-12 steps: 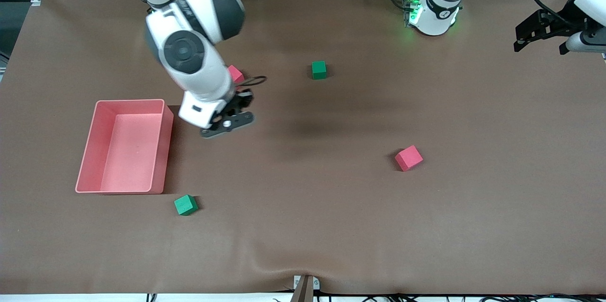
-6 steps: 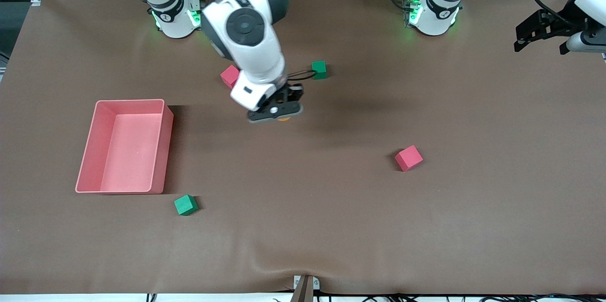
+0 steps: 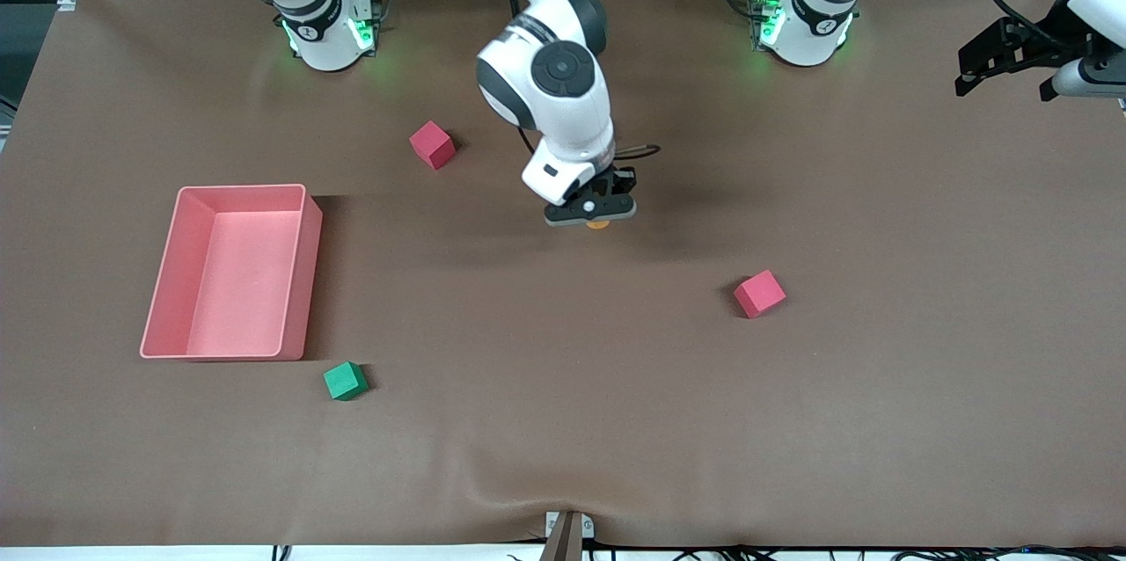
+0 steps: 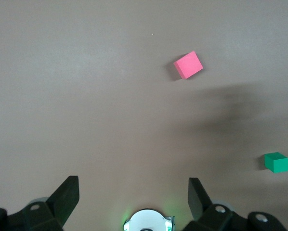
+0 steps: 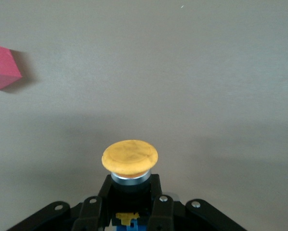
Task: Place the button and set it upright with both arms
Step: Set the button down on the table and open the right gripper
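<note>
The small push-button (image 5: 130,159), with its round orange cap on a dark cylindrical body and a blue end, is clamped in the right pincer (image 3: 590,211), carried in the air over the middle of the brown bench (image 3: 563,420); in the right wrist view the fingers close on the body just under the cap, which points out away from the wrist. The main risk, as I judge it, is the release: the grip lies on a short round body, so the button could twist between the pads or roll once let go, and if it is set down on its side it may wander toward the pink foam cube (image 3: 759,294) or come to rest where the other arm cannot get a clean hold to stand it up. A release from too high could also make it bounce and turn cap-down. The right arm reaches out from its base across the middle of the bench, forearm sloping down and wrist pointed at the surface. The left pincer (image 3: 1003,60) hangs with its fingers spread wide and empty off the left arm's end of the bench, that arm waiting; its wrist view looks down on bare bench with a pink cube (image 4: 188,65) and a green foam cube (image 4: 276,162) in sight.
</note>
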Controlling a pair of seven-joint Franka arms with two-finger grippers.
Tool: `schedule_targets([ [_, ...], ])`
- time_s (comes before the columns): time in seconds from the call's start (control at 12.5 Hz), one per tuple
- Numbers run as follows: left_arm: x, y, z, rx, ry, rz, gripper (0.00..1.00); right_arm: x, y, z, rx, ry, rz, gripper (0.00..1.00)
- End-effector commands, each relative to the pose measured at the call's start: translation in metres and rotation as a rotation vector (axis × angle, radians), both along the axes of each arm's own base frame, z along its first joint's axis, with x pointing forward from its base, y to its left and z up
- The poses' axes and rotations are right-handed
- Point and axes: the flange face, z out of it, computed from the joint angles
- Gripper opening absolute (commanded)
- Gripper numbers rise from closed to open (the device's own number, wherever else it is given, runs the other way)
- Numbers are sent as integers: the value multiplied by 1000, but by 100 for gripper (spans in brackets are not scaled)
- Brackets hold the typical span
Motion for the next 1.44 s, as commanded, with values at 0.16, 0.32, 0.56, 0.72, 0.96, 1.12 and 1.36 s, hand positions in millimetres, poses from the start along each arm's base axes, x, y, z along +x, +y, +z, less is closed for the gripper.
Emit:
schedule_targets([
  [0.16, -4, 1, 7, 10, 1, 2, 100, -8, 30, -74, -25, -45, -49, 8],
  [0.32, -4, 1, 7, 10, 1, 1, 100, -14, 34, -99, -41, -51, -34, 12],
  [0.56, -4, 1, 6, 9, 6, 2, 100, -13, 33, -114, -55, -59, -42, 28],
  [0.72, -4, 1, 6, 11, 5, 2, 100, -13, 32, -120, -69, -65, -33, 93],
  [0.96, -5, 1, 7, 11, 4, 2, 100, -13, 31, -119, -89, -91, -11, 100],
  [1.12, -7, 1, 9, 11, 2, 2, 100, -6, 27, -104, -80, -99, -18, 100],
  [1.36, -6, 0, 8, 11, 5, 1, 100, 26, 1, -54, -40, -127, -58, 100],
])
